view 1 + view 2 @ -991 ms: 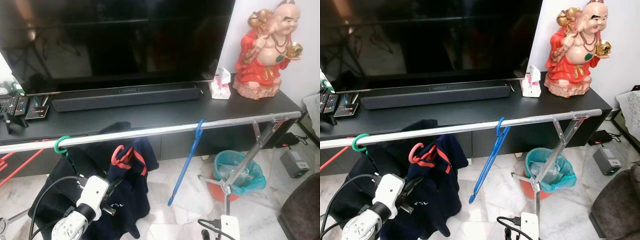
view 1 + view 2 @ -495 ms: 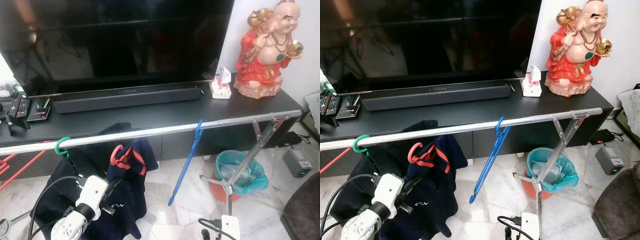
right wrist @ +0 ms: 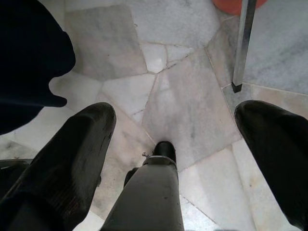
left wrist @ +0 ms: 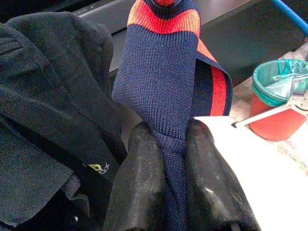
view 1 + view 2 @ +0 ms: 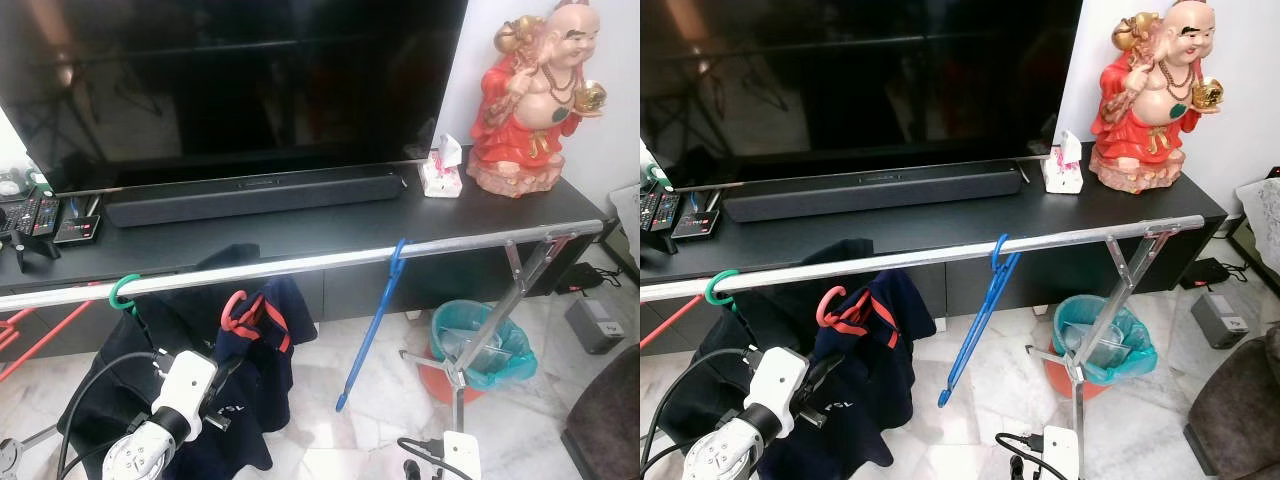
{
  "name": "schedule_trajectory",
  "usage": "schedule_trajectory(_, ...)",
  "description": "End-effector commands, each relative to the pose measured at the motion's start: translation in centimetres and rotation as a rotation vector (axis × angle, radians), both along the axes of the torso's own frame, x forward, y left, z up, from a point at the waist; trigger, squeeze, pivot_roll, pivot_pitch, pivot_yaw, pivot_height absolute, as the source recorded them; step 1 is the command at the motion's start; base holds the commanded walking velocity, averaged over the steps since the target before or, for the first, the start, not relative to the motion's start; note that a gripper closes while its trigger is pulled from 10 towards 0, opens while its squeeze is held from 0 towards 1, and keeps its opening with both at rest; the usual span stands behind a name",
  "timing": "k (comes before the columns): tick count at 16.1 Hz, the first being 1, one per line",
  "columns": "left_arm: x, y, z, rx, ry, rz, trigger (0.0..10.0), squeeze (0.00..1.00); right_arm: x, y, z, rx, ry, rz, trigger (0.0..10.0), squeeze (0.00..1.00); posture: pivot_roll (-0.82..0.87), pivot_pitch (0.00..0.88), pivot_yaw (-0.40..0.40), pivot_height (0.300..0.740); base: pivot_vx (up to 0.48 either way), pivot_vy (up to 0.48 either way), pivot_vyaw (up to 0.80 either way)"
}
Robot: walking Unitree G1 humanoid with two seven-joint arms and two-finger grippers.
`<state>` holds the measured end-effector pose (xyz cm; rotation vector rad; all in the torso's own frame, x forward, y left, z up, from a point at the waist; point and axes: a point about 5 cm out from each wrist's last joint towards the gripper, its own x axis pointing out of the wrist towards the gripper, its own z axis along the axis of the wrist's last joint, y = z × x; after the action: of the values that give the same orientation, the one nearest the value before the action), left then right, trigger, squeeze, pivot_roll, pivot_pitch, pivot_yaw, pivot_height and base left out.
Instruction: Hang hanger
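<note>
Silver and white, the left arm reaches up from the lower left of the head views, its wrist angled toward the rail, and the left gripper [image 4: 174, 192] has its two black fingers [image 4: 139, 187] pinched on a fold of the navy sweater [image 4: 166, 72] with red-orange stripes. That sweater hangs on a red hanger [image 5: 233, 311] (only its hook and a bit of shoulder show above the collar), whose hook sits just below the chrome rail [image 5: 300, 263] and not over it. Beside it, to the robot's left, a green hanger [image 5: 122, 292] is hooked on the rail and carries a dark jacket [image 5: 150, 340]. Further to the right a bare blue hanger [image 5: 372, 325] dangles from the rail, tilted down toward the marble floor [image 3: 183, 96].

Behind the rail stand a black TV cabinet [image 5: 330, 225] with a soundbar [image 5: 255, 193], a television [image 5: 240, 80] and a red figurine [image 5: 530, 100]. A bin lined in teal [image 5: 478, 345] sits by the rack's leg.

The right gripper [image 3: 180, 159] points down at the floor with its fingers spread wide and nothing between them.
</note>
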<state>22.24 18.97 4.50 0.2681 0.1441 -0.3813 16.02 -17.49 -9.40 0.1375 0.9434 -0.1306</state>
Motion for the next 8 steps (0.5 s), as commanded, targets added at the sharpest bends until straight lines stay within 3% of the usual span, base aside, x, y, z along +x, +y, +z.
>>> schedule_trajectory(1,0.06,-0.07,0.47,-0.004,-0.021,0.003,10.0,0.0,-0.27,0.1,-0.14,0.005,0.014,0.001,10.0,0.0,-0.02,0.011,0.019,0.74,0.0,0.0,0.0)
schedule_trajectory(8,0.12,-0.13,0.37,-0.007,-0.017,0.006,10.0,0.0,-0.42,-0.03,-0.2,0.004,0.021,-0.001,10.0,0.0,-0.02,0.018,0.02,0.74,0.0,0.0,0.0)
